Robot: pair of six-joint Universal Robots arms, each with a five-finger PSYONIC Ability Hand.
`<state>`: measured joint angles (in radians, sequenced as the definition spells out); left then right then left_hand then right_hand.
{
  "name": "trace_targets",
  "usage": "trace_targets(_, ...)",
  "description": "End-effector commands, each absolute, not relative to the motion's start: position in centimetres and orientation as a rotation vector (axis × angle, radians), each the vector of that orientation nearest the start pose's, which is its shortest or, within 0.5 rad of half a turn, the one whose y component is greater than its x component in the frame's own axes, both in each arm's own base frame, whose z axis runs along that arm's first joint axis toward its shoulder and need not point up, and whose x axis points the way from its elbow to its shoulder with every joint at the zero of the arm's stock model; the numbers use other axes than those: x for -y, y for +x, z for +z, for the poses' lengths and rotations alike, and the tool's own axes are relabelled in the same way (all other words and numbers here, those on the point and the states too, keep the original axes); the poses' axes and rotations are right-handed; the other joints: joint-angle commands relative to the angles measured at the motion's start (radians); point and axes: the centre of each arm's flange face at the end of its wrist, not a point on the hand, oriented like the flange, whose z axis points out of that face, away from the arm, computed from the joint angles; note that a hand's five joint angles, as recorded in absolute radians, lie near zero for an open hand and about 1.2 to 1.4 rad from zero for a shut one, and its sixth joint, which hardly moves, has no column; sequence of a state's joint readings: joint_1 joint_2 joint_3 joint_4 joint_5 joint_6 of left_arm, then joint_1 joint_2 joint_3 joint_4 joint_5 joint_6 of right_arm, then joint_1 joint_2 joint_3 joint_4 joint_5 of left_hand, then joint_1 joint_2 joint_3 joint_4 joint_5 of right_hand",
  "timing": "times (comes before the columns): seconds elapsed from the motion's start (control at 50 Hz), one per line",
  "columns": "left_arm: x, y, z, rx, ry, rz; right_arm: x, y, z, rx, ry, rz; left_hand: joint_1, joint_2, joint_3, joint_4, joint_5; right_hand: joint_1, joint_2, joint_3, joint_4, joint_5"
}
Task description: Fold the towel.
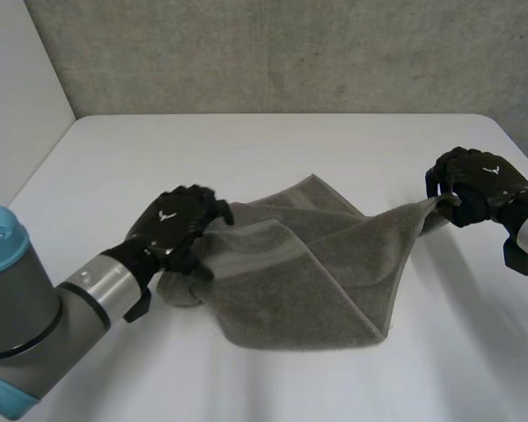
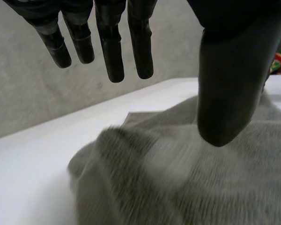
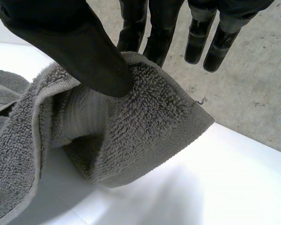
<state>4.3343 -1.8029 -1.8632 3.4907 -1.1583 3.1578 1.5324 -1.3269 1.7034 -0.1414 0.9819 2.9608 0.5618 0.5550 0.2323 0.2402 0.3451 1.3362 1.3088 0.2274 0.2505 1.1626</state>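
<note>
- Nearest our camera, at the left, our left arm [image 1: 35, 308] reaches in over the white table [image 1: 440, 352].
- Just past it, the grey towel [image 1: 317, 281] lies rumpled in the middle of the table, one layer lapped over another.
- Over the towel's left edge sits our left hand [image 1: 178, 221]. In its wrist view the fingers [image 2: 112, 51] and thumb hang straight and spread above the cloth, holding nothing. We cannot tell whether they touch it.
- Farther off, at the right, our right hand [image 1: 480, 185] has a corner of the towel clamped between its thumb [image 3: 84, 51] and fingers. The corner is raised off the table, and the cloth stretches from it back to the heap.
- We judge that the step in hand is carrying that corner across to make a fold. To do it well, we should hold the pinch firm and travel low and steady toward the opposite edge.
- We should also lay the left hand flat on the cloth to pin it, or the whole heap may drag along.
- Before letting go, we should line the corner up with the edge beneath, or the fold will likely come out slanted.
- Farthest away, bare table runs back to a grey wall [image 1: 290, 53].
</note>
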Motion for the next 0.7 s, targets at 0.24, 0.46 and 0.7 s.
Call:
trace_targets(0.24,23.6,-37.1,17.6,1.906,-1.027,1.324,31.5,17.3,20.2,-2.117,-0.663,-1.719,-0.011,-0.004,-0.058,-0.066,0.032,0.060,0.087,-0.053,-0.076,0.059)
trace_targets(0.46,26.1,-38.7,14.3,2.030,-1.307,1.400,31.5,17.3,19.9,-2.120,-0.665,-1.710,0.010,0.017,-0.058,-0.066,0.052,0.060,0.087,-0.053,-0.076,0.059)
trace_targets(0.7,26.9,-39.5,14.4,1.996,-1.304,1.438,31.6,17.3,19.3,-2.134,-0.659,-1.686,-0.005,0.002,-0.058,-0.066,0.037,0.060,0.087,-0.053,-0.076,0.059)
